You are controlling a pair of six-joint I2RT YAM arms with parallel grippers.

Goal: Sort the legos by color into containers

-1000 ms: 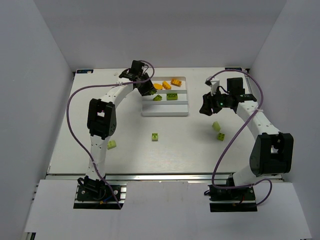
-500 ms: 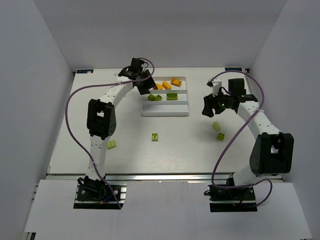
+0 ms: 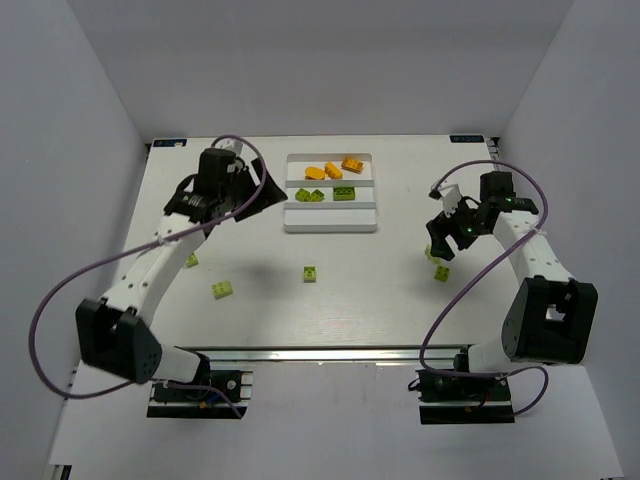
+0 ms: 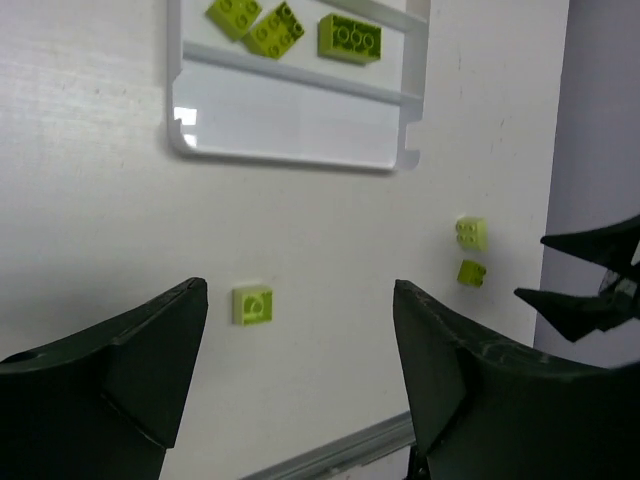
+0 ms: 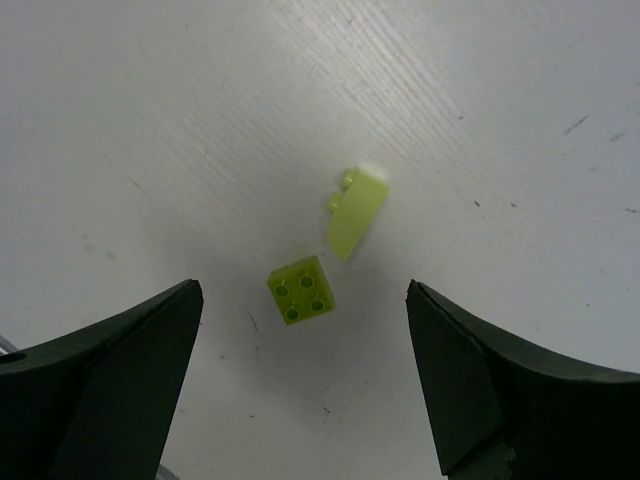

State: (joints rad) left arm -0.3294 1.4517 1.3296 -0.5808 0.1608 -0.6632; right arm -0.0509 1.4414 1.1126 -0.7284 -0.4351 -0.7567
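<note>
Left end effector (image 3: 262, 189) is hanging just left of the white tray (image 3: 330, 222), fingers spread wide, nothing sitting between them. A loose lime brick (image 3: 222, 289) is lying near the left arm, well apart from the tray. The tray is holding three orange bricks (image 3: 333, 170) in its far compartment and three lime bricks (image 3: 318, 195) in the middle one. Another stray lime brick (image 3: 310, 273) is lying in front of the tray, mid worktop (image 3: 360, 300). Right end effector (image 3: 443, 243) is hovering over two more, right of the tray, fingers spread and gripping nothing: a studs-up lime brick (image 5: 301, 290) and, just beside it, a tilted lime brick (image 5: 357, 210); cannot tell if they are touching. Risks, as I'm judging: closing on one is likely nudging or catching its neighbour. The tilted one is offering slanted faces and could be squirting out. The smooth surface is letting small bricks slide. A sloppy release could be sending lime over the rim into the orange row. The worktop is looking white and faintly scratched, with a metal rail (image 3: 330, 352) running along the near edge and plain pale walls (image 3: 70, 120) closing in three sides.
</note>
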